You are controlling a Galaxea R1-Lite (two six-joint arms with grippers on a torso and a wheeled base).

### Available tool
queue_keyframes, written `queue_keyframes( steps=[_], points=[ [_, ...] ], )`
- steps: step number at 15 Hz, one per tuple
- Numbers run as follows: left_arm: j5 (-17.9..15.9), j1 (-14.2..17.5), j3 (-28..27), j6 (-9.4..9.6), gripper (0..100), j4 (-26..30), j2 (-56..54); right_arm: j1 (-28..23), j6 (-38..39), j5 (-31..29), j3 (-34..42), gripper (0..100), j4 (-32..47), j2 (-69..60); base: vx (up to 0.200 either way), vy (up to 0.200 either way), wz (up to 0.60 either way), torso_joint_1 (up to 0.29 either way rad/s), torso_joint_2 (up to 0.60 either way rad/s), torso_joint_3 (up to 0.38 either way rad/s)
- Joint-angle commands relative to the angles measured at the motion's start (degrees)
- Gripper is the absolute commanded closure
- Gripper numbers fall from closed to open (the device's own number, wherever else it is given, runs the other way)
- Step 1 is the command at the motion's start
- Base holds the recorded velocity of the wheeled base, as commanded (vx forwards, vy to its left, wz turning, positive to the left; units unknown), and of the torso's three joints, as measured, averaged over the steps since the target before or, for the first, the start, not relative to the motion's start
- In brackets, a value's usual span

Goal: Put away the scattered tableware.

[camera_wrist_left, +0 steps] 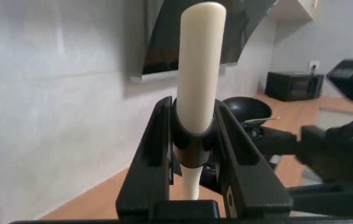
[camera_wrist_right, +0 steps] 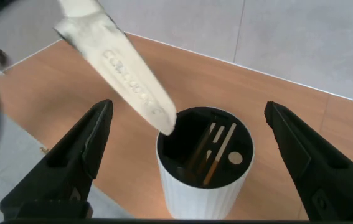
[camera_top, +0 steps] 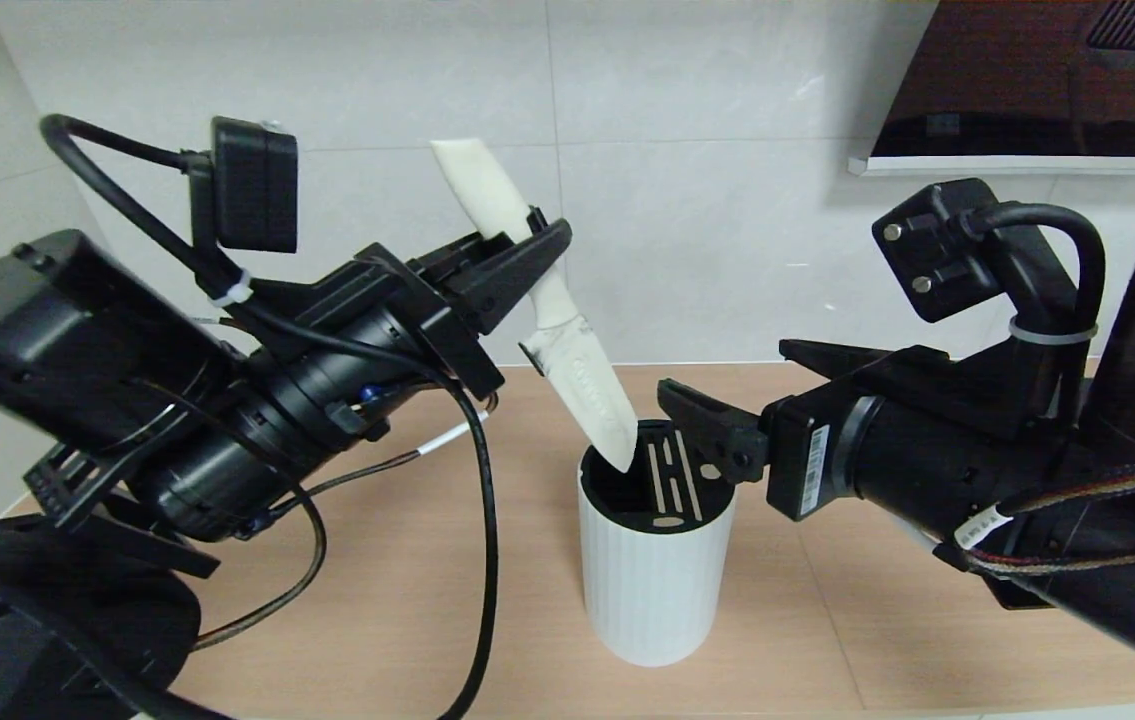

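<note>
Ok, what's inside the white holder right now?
Only the tip of the white knife, held by the left gripper, is at the large opening of the holder, beside a black slotted insert. Deeper down is dark, so other contents cannot be told.

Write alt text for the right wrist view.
A white knife angles down, its tip at the opening of a white ribbed holder on a wooden counter. The right gripper is open, fingers flanking the holder.
</note>
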Motion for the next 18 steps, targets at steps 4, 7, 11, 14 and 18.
queue_keyframes(
  steps=[4,7,11,14,18],
  points=[
    [-0.02,-0.22,1.1,0.87,100,-0.12,3.2,-1.21,-0.1,-0.02,-0.17,0,-0.03,0.01,0.0,0.0,0.0,0.0,0.0,0.0],
    [-0.02,-0.65,1.1,0.87,100,-0.21,4.26,-1.21,-0.1,-0.02,-0.17,0,-0.03,0.01,0.0,0.0,0.0,0.0,0.0,0.0],
    [-0.02,-0.57,1.37,0.87,100,-0.3,5.31,-1.29,-0.1,-0.02,-0.17,0,-0.56,0.01,0.0,0.0,0.0,0.0,0.0,0.0],
    [0.07,-0.65,1.37,1.13,100,-0.56,7.42,-1.29,-0.18,-0.02,-0.08,0,-1.53,0.01,0.0,0.0,0.0,0.0,0.0,0.0],
    [0.16,-0.83,1.37,1.04,100,-3.81,12.78,-2.44,-0.97,-0.02,-0.08,0,-1.53,0.28,0.0,0.0,0.0,0.0,0.0,0.0]
  ],
)
